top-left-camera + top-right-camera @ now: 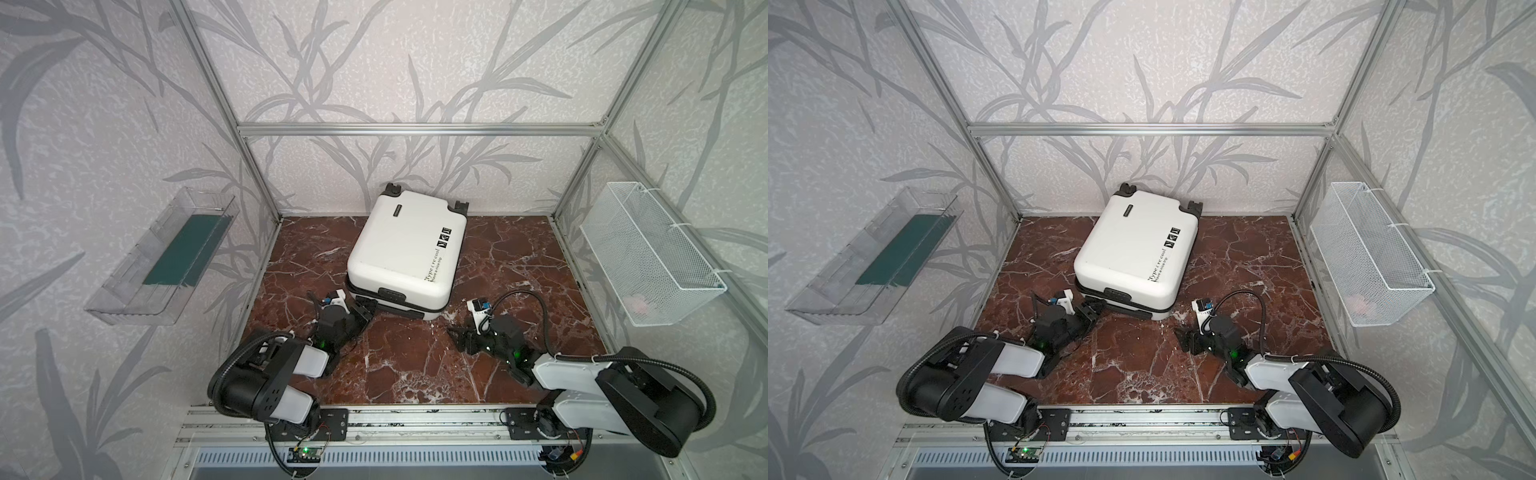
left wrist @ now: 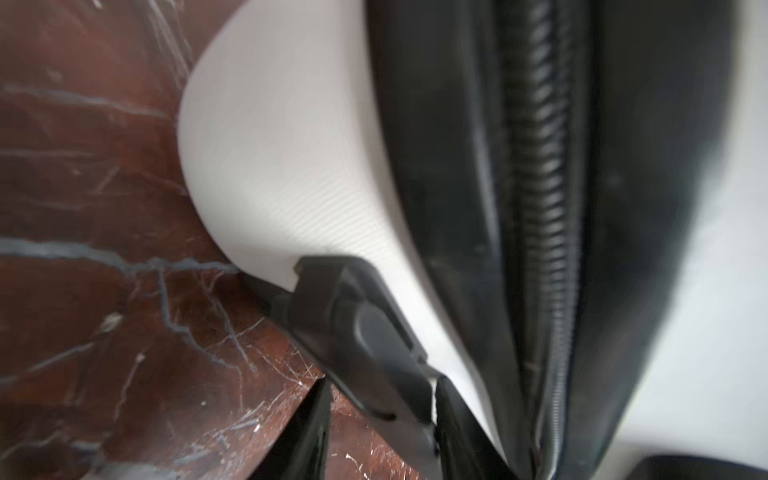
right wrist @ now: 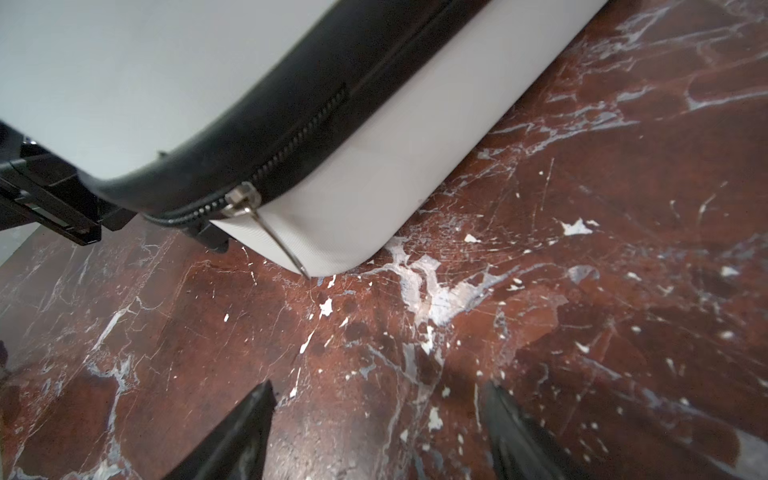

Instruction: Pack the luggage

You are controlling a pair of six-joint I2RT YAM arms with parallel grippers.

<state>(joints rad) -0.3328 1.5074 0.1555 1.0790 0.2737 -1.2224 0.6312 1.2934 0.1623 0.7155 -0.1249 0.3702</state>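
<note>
A white suitcase (image 1: 405,249) lies flat on the marble counter (image 1: 519,266), toward the back wall, lid up; in both top views the two shells meet with no gap to be seen. The right wrist view shows the black zipper band (image 3: 291,124) and a metal zipper slider (image 3: 241,201) sitting at a rounded corner, its thin pull tab hanging down the white shell. From there the teeth look meshed on one side; the stretch on the other side is too dark to read.

The left claw (image 1: 369,309) is at the suitcase's near left corner. In the left wrist view its fingers are slightly parted on either side of a black fitting (image 2: 365,332) on the lower shell; whether they press on it cannot be told. The right claw (image 1: 457,334) hovers spread and empty over bare counter, near the near right corner and pointing toward the slider.

A closed case fits either a stage just ahead of opening for loading or the final zipping after loading; the contents are hidden. Either way, the work in hand appears to centre on the zipper, one claw steadying the shell. Any pinch on the slim pull tab would call for fine alignment.

A clear tray (image 1: 166,257) and a wire basket (image 1: 652,253) hang on the side walls.
</note>
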